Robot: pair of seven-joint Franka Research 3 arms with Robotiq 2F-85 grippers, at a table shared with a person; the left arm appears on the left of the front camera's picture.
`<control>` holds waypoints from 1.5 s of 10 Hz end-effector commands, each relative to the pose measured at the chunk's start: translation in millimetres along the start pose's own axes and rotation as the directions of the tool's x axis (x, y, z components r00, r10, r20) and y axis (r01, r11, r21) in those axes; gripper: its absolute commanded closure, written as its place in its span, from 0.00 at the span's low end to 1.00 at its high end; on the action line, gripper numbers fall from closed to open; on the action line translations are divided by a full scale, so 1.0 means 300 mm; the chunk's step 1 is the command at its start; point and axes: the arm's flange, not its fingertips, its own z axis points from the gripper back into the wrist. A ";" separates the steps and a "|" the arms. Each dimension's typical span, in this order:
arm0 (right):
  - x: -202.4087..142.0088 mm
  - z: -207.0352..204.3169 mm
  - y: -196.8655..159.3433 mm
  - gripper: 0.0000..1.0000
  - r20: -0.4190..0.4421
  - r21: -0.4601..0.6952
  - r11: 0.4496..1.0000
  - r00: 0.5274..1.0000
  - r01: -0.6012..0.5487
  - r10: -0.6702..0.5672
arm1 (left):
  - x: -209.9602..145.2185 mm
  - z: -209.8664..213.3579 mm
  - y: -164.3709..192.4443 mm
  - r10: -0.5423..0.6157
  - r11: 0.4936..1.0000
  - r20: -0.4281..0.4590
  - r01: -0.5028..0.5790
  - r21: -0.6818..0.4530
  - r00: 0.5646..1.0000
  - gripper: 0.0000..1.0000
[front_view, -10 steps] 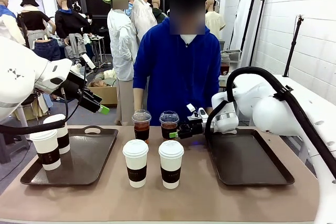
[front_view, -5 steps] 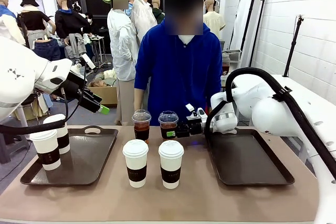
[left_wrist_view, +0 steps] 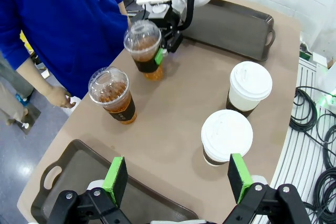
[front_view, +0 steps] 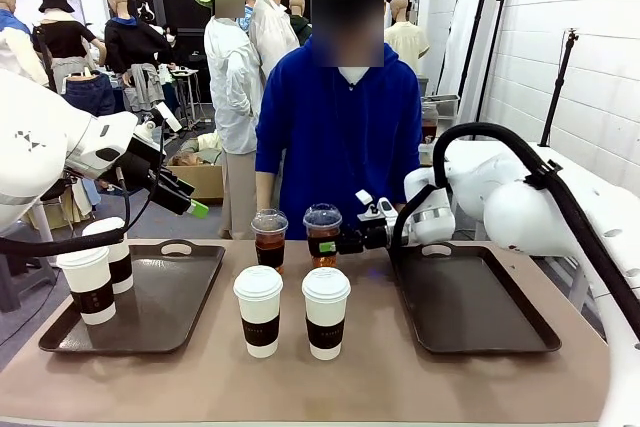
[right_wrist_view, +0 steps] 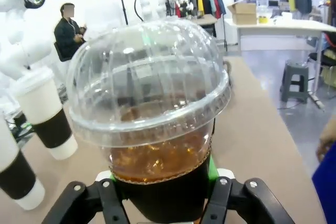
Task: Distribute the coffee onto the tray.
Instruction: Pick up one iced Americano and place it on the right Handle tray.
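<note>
A brown table was seen in a room with a white block wall behind it. A person in a blue top was stationed at its far edge. At the left the left tray was laid, dark and with a handle at its far rim. On its left end a first paper cup was stood, with a second paper cup just behind it, both white-lidded and brown-banded. Above that tray the left gripper was held in the air, its jaws spread wide and nothing caught between the green pads.

On the bare table between the trays a third paper cup and a fourth paper cup were stood side by side, near but apart. Behind them the left clear cup of brown coffee was stood on the table. Just beside it the right clear cup was pinched at its dark band by the right gripper, whose jaws were pressed against both sides. Its base seemed to be held slightly clear of the table, though that could not be settled from these angles. At the right the right tray was laid.
</note>
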 end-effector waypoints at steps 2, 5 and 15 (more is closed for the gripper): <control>0.198 0.153 0.102 0.40 0.035 0.022 1.000 0.999 0.008 -0.008 | -0.007 -0.002 0.011 -0.014 1.000 0.008 0.014 -0.012 1.000 0.00; 0.277 0.318 0.290 0.40 0.034 0.034 0.999 0.999 -0.002 0.001 | -0.007 -0.002 0.011 -0.014 1.000 0.008 0.014 -0.012 1.000 0.00; 0.083 0.558 0.673 0.40 0.002 -0.065 0.996 0.998 0.061 -0.061 | -0.007 -0.002 0.011 -0.014 1.000 0.008 0.014 -0.012 1.000 0.00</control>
